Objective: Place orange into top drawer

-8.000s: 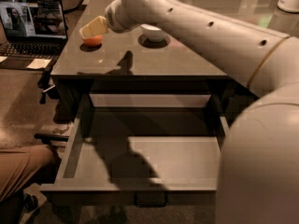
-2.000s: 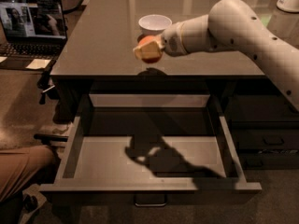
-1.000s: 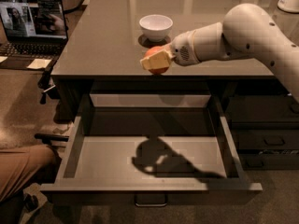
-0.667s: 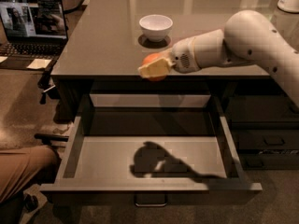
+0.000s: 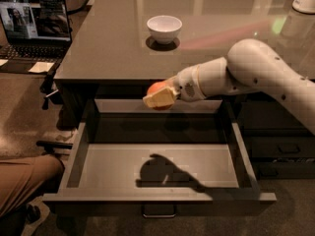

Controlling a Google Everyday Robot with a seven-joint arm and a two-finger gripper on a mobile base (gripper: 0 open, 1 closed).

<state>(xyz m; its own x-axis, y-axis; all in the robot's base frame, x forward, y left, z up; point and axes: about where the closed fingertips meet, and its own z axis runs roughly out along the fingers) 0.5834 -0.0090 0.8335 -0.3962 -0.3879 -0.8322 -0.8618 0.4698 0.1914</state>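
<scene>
tan cloth covers a person's leg (image 5: 22,181) in the lower left corner. above it an open laptop (image 5: 34,26) sits with its screen lit. next comes the dark, glossy table (image 5: 108,53), with a white bowl (image 5: 164,28) standing on it towards the back, near the middle. below the table's front edge the top drawer (image 5: 108,168) stands pulled out. the arm's shadow (image 5: 165,173) lies on its grey bottom, and a dark handle (image 5: 159,212) sits at the middle of its front. the orange (image 5: 155,88) hangs in the air just in front of the table edge, seen against the drawer's back wall and well clear of the drawer bottom. the end effector (image 5: 158,96) holds it, cream fingers (image 5: 163,98) pressed against the fruit's sides, so the orange shows above and below the near finger. the white arm (image 5: 256,68) reaches in from the right, crossing the table's front edge. at the far right, narrower dark drawers (image 5: 283,149) with handles sit shut beside the open one.
</scene>
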